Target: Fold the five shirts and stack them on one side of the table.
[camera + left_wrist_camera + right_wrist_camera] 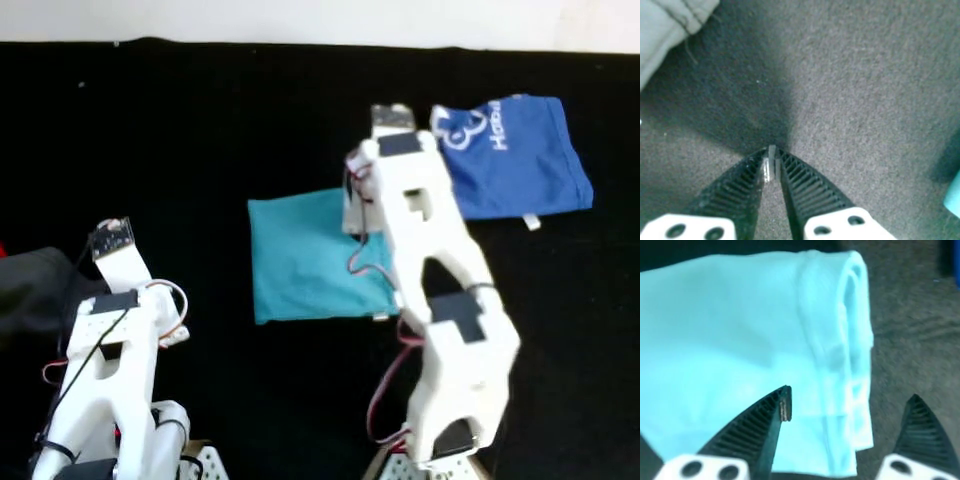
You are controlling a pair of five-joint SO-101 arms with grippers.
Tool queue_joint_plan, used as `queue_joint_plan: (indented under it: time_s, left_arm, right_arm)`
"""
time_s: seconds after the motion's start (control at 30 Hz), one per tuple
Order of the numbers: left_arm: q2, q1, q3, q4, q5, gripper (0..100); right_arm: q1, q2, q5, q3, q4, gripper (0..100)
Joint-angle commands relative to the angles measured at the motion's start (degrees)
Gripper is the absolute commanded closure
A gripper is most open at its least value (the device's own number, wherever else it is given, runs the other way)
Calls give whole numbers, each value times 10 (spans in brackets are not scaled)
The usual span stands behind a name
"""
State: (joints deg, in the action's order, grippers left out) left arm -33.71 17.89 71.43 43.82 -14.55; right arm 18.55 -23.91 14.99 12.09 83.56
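Observation:
A folded teal shirt lies mid-table, and a folded blue shirt sits at the far right. My right gripper hangs open just above the teal shirt's folded edge, with one finger over the cloth and the other over the black table. The right arm covers that edge from above. My left gripper is shut with nothing in it, low over bare tabletop at the near left. A grey cloth lies just beyond it.
A dark crumpled garment lies at the table's left edge, beside the left arm. A teal corner shows to one side of the left gripper. Bare black table stretches across the far left and middle.

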Motion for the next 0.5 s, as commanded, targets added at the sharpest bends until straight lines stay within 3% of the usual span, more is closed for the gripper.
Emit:
queue_joint_plan:
  time_s: [0.0,0.27,0.33,0.47]
  left_arm:
    - [-2,6,1,-12,-1,992]
    - [-1,6,1,-12,-1,992]
    - [-1,6,1,-12,-1,992]
    - [-1,6,1,-12,-1,992]
  right_arm:
    - [1,-60,7,65,2,657]
    - [0,-203,4,144,22,668]
    - [1,-225,3,167,47,737]
    - [-3,-243,-61,213,63,998]
